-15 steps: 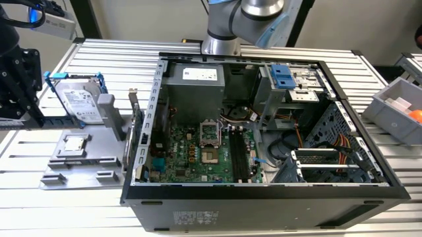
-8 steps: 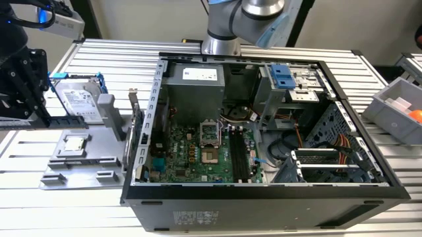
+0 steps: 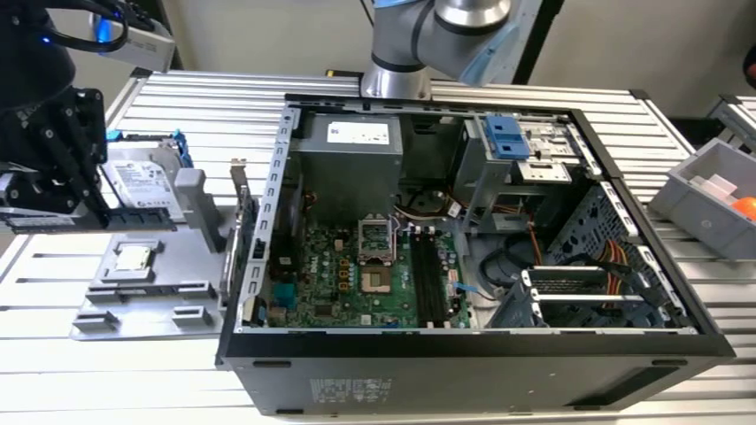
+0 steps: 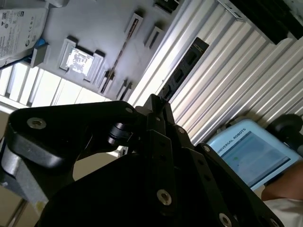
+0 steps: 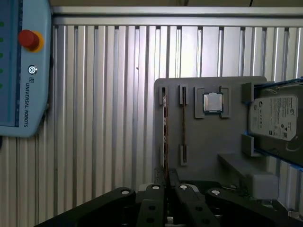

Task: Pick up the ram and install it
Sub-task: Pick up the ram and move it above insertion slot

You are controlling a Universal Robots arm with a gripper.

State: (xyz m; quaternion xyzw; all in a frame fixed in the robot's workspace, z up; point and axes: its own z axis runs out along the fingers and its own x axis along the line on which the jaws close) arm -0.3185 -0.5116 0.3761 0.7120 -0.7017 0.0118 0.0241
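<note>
The ram [image 4: 185,65] is a long, thin dark stick, and my gripper [image 4: 158,101] is shut on it near its middle. It sticks out from the fingertips, raised off the grey holder tray [image 4: 99,28]. In the first wrist view the ram [image 5: 164,137] shows edge-on, running from the gripper [image 5: 166,183] along the tray's [image 5: 208,142] outer slot. In the exterior view the gripper [image 3: 53,177] hangs at the far left, over the tray [image 3: 142,301]. The open computer case [image 3: 473,221] lies to the exterior view's right, with the motherboard's black slots [image 3: 428,279] bare.
On the tray rest a silver hard drive in a blue bracket [image 3: 148,181] and a small square processor chip [image 3: 130,258]. A teach pendant [image 5: 23,71] lies on the ribbed table, with a person's arm [image 4: 284,191] by it. A grey bin [image 3: 714,190] stands at the exterior view's right.
</note>
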